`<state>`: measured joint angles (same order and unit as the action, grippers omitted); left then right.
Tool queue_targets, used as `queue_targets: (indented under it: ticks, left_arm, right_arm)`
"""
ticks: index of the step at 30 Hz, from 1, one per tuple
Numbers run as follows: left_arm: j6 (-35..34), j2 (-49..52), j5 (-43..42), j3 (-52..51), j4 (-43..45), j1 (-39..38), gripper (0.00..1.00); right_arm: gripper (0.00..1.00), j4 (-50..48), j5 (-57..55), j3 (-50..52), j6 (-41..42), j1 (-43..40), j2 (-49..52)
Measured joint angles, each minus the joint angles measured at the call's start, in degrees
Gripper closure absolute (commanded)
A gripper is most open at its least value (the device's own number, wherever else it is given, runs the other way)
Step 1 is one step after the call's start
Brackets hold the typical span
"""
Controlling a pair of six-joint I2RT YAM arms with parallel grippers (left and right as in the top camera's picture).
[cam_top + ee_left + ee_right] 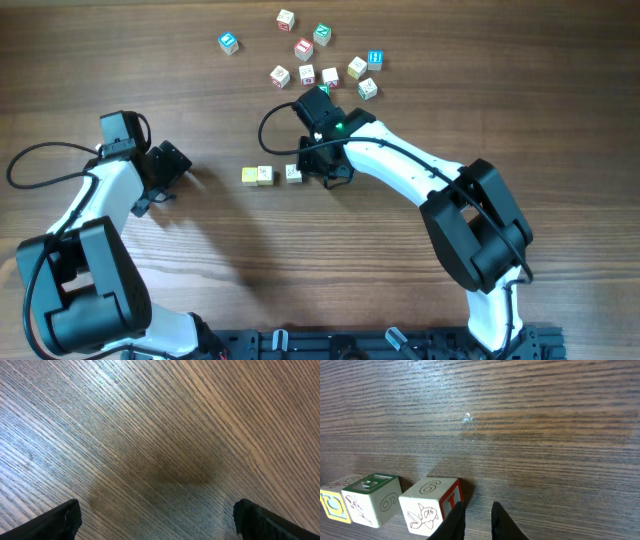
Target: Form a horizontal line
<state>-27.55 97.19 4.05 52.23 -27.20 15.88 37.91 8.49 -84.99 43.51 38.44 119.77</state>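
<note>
Lining cubes at mid-desk

Three cubes form the line [265, 174], running left to right near the middle of the desk [520, 120]. From overhead, the third sits slightly apart from the other two. Only the right wrist view shows their faces: a yellow top, a green side, a red side. The right tool [477, 510] stands just beside that red side, fingers nearly together with nothing between them. The left tool [156, 512], fingers spread wide, hangs over bare wood well to the left. Eleven loose cubes [307, 74] cluster beyond the line, and open desk lies on its near side.

table [530, 420]: wood, grained, faint sheen | cubes [427, 505]: smooth painted wood, matt
</note>
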Motion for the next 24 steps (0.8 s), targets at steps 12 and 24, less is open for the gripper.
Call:
queue_targets:
  ticks: [12, 24]
  left_arm:
    - [0.0, 0.0, 0.0, 0.0, 0.0, 0.0, 0.0]
    - [0.0, 0.0, 0.0, 0.0, 0.0, 0.0, 0.0]
  right_arm:
    - [0.81, -1.0, 0.1, 0.0, 0.0, 0.0, 0.0]
    - [0.8, -1.2, 2.7, 0.0, 0.0, 0.0, 0.0]
